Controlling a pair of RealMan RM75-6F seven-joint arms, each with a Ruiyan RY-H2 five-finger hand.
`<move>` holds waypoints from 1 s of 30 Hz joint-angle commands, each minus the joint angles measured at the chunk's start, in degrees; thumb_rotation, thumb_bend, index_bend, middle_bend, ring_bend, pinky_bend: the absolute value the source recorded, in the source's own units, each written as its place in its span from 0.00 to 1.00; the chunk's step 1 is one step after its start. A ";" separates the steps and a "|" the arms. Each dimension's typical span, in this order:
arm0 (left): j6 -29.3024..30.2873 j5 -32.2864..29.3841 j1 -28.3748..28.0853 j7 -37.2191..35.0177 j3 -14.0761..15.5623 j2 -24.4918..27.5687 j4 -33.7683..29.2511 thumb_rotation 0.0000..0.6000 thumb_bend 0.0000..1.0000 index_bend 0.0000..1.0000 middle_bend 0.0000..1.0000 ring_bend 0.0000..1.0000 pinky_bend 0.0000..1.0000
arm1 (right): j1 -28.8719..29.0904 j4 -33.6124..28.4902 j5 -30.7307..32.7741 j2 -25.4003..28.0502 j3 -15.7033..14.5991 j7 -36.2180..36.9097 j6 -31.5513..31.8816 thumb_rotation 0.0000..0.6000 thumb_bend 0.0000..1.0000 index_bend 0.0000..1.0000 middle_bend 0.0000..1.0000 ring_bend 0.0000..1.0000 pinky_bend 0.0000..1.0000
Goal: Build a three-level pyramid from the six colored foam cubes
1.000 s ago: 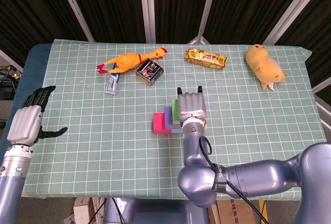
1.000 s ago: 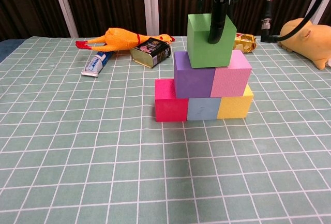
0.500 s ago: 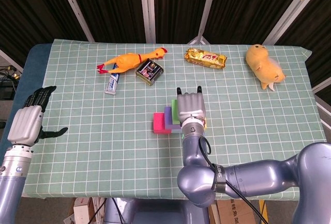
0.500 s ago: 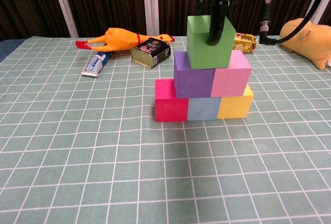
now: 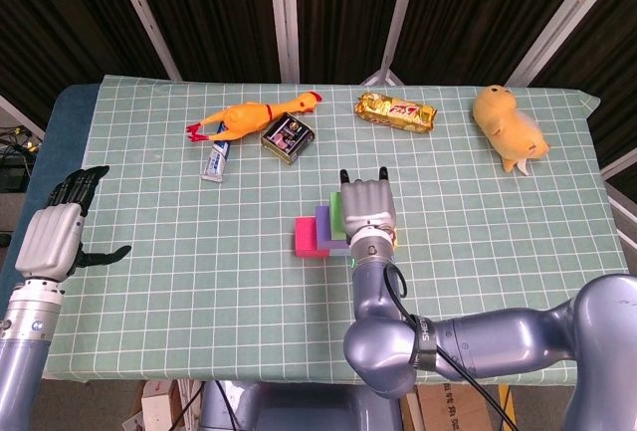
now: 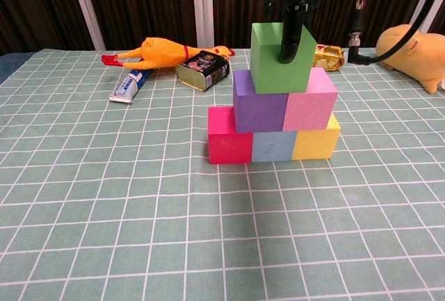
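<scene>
Yellow cube (image 6: pixel 316 141) under right hand (image 5: pixel 368 204) overhead.

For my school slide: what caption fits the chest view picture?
Robot's right hand holds the green cube atop a six-cube pyramid.

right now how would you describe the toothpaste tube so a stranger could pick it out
Start at the block pyramid mid-table and look to its far left, where a yellow rubber chicken lies. The toothpaste tube lies flat just in front of the chicken, left of the dark tin. It is the only white and blue thing there.
</scene>
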 commanded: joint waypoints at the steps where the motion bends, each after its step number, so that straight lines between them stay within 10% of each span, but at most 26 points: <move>1: 0.00 -0.03 -0.01 0.01 0.00 -0.01 0.03 1.00 0.10 0.00 0.05 0.02 0.08 | -0.35 -0.12 -0.78 -0.15 -0.15 0.44 -0.26 1.00 0.33 0.00 0.41 0.23 0.00; 30: 0.28 -0.12 0.00 -0.13 -0.22 0.03 0.19 1.00 0.10 0.00 0.04 0.02 0.08 | -1.60 -2.47 -2.68 -0.50 -0.11 1.77 -0.28 1.00 0.33 0.00 0.00 0.00 0.00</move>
